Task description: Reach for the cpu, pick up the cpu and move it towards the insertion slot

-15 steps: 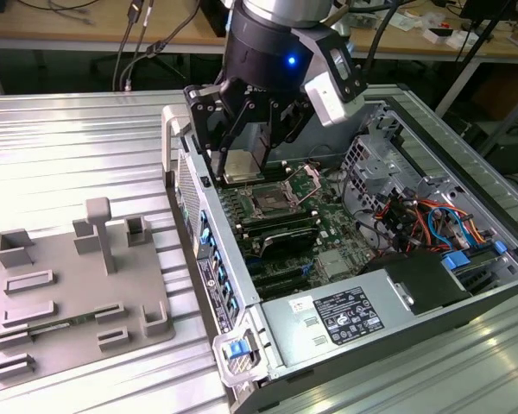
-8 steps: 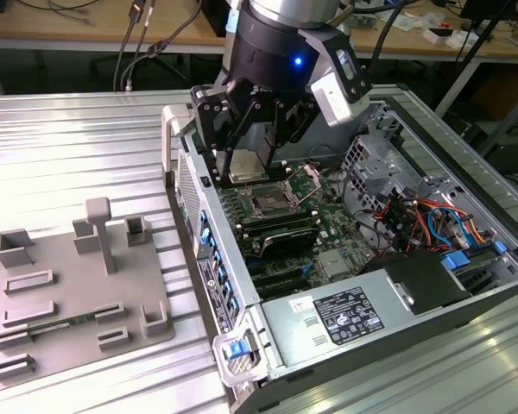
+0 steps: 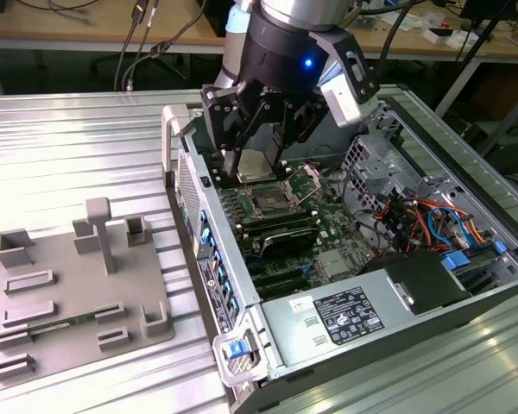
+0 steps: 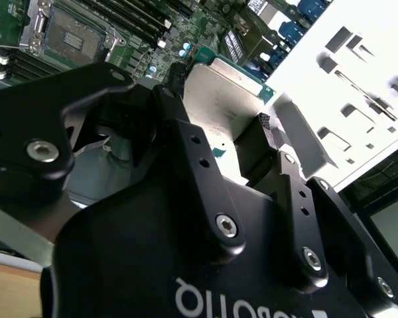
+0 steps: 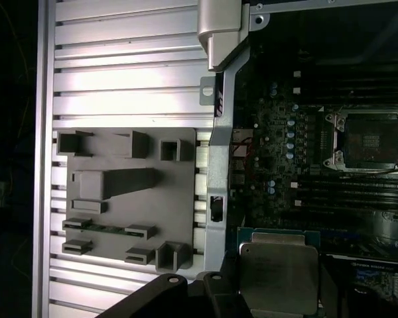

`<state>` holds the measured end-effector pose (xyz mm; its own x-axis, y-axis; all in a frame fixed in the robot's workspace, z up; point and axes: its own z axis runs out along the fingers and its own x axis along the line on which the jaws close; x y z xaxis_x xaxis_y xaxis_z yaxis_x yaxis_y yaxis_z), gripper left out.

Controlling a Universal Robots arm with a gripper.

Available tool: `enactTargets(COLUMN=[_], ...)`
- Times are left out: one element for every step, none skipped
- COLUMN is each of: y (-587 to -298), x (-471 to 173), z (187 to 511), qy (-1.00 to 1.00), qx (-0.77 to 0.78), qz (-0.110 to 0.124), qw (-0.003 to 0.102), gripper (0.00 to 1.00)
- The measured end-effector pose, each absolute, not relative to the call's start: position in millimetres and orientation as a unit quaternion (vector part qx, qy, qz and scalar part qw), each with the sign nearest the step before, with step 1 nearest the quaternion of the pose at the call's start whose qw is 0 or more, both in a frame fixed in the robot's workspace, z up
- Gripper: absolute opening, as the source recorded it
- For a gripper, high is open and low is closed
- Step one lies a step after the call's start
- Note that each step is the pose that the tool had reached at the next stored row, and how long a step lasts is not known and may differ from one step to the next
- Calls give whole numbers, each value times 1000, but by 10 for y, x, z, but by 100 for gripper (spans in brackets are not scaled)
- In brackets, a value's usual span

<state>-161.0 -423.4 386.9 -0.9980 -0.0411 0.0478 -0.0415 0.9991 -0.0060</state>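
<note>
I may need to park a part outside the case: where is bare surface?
Free: ribbed metal tabletop behind the grey plastic tray, up to the open computer case. Crowded: inside, where the black gripper holds the silvery square cpu near the metal-framed insertion slot.

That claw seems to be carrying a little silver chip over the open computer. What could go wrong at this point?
1. The black claw grips the thin square silvery chip only at its edges, above the green circuit board. A slip could drop it onto the components.

2. The square metal-framed socket lies close below. If the chip comes down tilted or off-centre, it might damage the socket's dark centre.

3. The grey metal case wall stands near the claw and might get bumped.
</note>
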Motion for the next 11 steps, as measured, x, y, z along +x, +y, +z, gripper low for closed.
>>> enactTargets(y=[-4234,-4234,-4234,-4234,-4234,-4233,-4233,-4232,-4232,-4232,-4231], x=[-1597,-1588,-1579,-1566,-1553,-1542,-1534,-1519,-1509,-1500,-1488], z=[3869,3868,3867,3867,3865,3864,3863,3862,3861,3860,3858], qy=[-999,-999,-999,-999,-999,-999,-999,-999,-999,-999,-999], qx=[21,21,21,21,21,21,21,21,21,21,21], qz=[3,3,3,4,3,3,3,3,3,3,3], qw=[24,24,24,24,24,24,24,24,24,24,24], gripper=[55,55,55,55,55,55,55,55,55,55,55])
